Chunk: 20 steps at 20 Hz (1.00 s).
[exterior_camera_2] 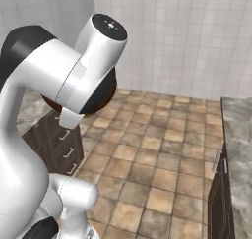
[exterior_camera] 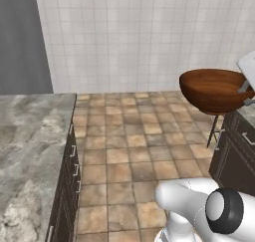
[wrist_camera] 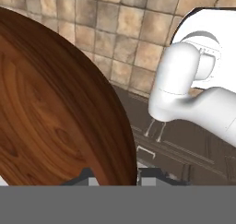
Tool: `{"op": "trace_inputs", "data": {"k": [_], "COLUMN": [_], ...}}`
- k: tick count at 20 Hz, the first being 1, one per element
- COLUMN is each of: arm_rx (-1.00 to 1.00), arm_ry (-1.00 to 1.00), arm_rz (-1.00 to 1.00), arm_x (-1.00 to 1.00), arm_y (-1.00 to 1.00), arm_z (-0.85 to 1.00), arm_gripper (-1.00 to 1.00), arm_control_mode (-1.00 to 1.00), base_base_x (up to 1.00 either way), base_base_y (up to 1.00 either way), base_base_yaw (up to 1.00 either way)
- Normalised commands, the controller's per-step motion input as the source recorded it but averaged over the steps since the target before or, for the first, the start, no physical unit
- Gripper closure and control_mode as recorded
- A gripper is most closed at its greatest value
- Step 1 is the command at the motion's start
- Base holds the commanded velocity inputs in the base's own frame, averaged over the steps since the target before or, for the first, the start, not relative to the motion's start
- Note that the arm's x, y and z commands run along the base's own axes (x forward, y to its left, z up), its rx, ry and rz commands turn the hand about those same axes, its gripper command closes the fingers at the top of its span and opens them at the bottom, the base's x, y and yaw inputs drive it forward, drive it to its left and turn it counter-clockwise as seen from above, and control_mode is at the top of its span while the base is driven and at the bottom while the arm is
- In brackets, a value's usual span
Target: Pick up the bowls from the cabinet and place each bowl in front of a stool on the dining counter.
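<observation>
From my left base camera I saw a marbled worktop [exterior_camera: 30, 136] at the left, tiled floor [exterior_camera: 129, 136] in the middle, and the wooden bowl [exterior_camera: 214, 89] held up in the air at the right, above dark drawer fronts [exterior_camera: 236, 156]. On the hand camera the gripper [wrist_camera: 115, 177] was closed on the bowl's rim, with the bowl spreading up and left from its fingertips [wrist_camera: 150, 176].
</observation>
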Motion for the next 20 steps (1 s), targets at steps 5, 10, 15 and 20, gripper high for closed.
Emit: {"op": "trace_inputs", "data": {"k": [5,10,15,20], "arm_rx": [0.0,0.0,0.0,0.0], "arm_ry": [0.0,0.0,0.0,0.0], "arm_rz": [0.0,0.0,0.0,0.0], "arm_x": [0.0,0.0,0.0,0.0], "arm_y": [0.0,0.0,0.0,0.0], "arm_z": [0.0,0.0,0.0,0.0], "arm_gripper": [1.0,1.0,1.0,1.0], "arm_control_mode": [1.0,1.0,1.0,1.0], "base_base_x": [1.0,1.0,1.0,1.0], "base_base_y": [0.11,0.12,0.16,0.17], "base_base_yaw": [0.0,0.0,0.0,0.0]}}
